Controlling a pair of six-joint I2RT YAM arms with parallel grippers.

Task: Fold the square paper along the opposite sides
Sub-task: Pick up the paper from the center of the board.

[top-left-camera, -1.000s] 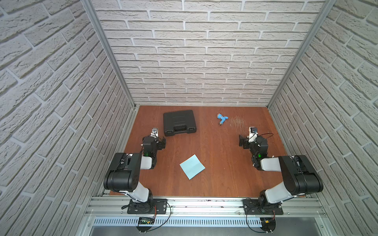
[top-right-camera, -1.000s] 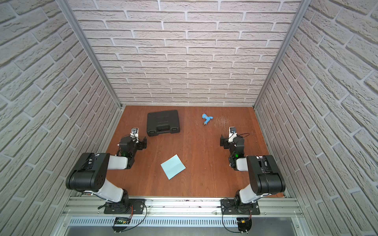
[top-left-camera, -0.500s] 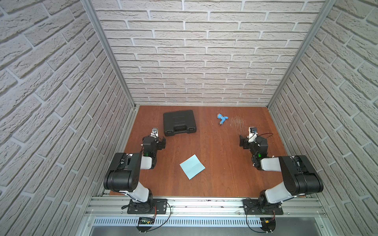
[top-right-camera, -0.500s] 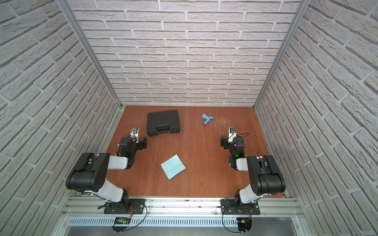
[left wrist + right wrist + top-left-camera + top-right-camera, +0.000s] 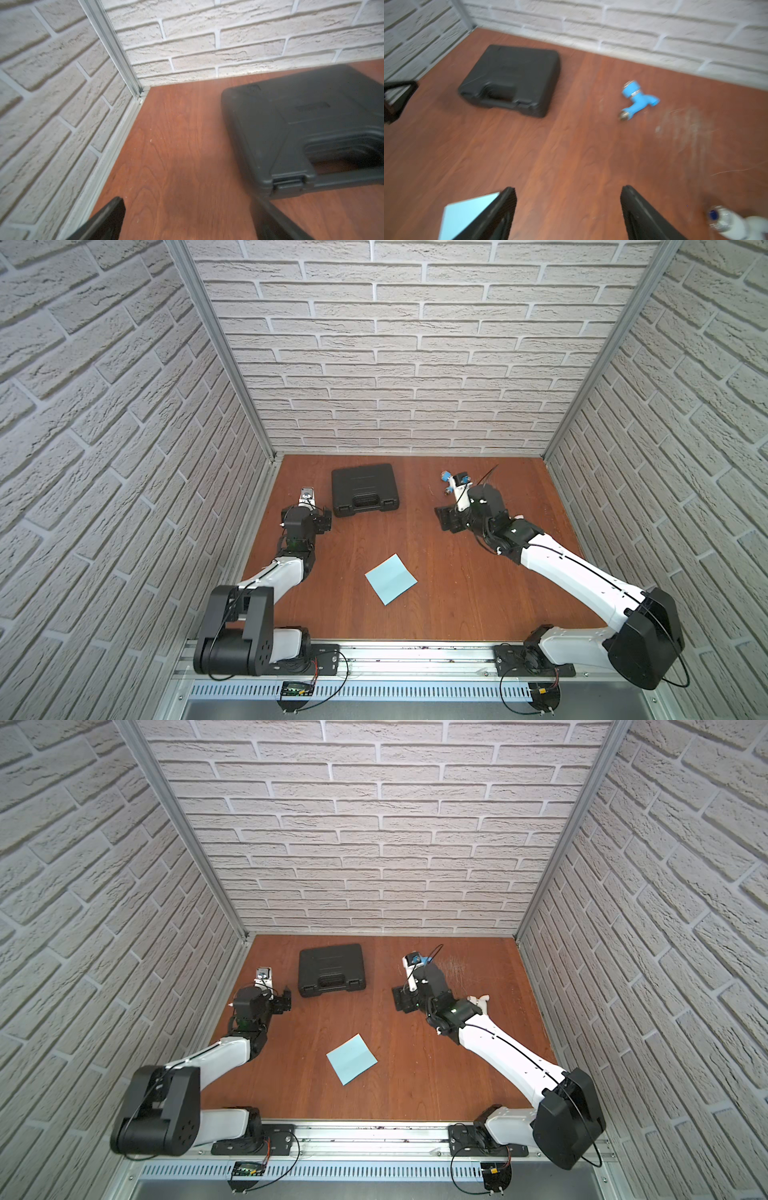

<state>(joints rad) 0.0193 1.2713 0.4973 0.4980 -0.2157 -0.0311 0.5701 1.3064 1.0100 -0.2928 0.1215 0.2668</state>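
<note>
One light blue square paper sheet (image 5: pixel 391 585). One black plastic carrying case (image 5: pixel 365 489). One small blue tap-shaped fitting (image 5: pixel 638 99). Two pincers: left pincer (image 5: pixel 284 1002), right pincer (image 5: pixel 568 190). Perhaps one small clear bottle (image 5: pixel 718 218), badly blurred. One brown wooden bench (image 5: pixel 457 593).

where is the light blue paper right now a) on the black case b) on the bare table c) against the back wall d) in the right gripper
b, the square paper lies on the table, apart from the right gripper and the black case
</note>
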